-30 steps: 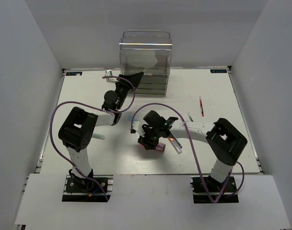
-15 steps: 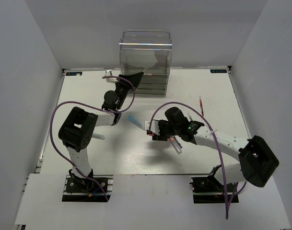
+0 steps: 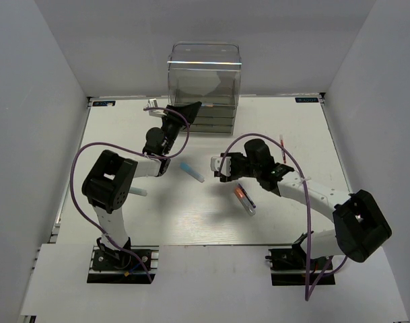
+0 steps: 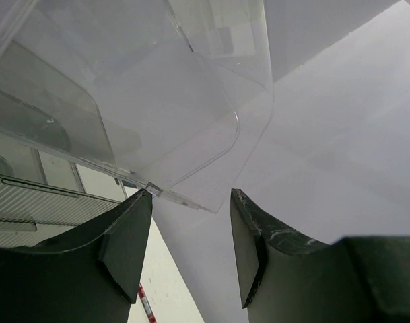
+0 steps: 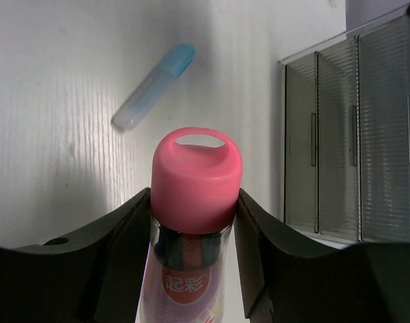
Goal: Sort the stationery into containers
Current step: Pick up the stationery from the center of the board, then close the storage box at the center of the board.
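Now clamping the pink-capped tube in the right claw, hoisted off the bench and swung nearer the clear drawer box, near the blue-capped marker, with left claw gaping at the box front: likely drop-off next.

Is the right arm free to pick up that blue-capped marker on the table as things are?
Probably not yet: the right gripper is clamped on the pink-capped tube. The marker itself lies in the open nearby.
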Action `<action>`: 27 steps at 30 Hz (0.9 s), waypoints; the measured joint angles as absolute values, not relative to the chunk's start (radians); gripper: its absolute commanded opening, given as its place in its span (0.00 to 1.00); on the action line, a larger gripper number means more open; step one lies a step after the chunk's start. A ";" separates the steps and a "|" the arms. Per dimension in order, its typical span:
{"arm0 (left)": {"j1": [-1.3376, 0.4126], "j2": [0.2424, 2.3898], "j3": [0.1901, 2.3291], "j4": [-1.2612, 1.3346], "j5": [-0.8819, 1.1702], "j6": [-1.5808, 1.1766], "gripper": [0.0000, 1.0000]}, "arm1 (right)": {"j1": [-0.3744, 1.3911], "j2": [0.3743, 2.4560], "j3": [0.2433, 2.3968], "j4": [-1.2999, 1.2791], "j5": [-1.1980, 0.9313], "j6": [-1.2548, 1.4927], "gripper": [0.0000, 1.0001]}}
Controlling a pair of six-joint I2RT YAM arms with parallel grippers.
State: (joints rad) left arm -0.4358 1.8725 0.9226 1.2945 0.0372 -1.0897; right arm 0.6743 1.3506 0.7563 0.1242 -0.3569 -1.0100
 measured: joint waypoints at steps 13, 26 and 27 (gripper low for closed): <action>-0.435 1.872 0.909 1.295 0.037 -1.090 0.60 | 0.625 1.369 0.829 0.135 -0.638 -0.640 0.00; -0.436 1.872 0.904 1.295 0.037 -1.090 0.60 | 0.577 1.441 0.820 0.290 -0.678 -0.522 0.00; -0.436 1.872 0.904 1.295 0.037 -1.090 0.60 | 0.577 1.449 0.820 0.296 -0.650 -0.540 0.00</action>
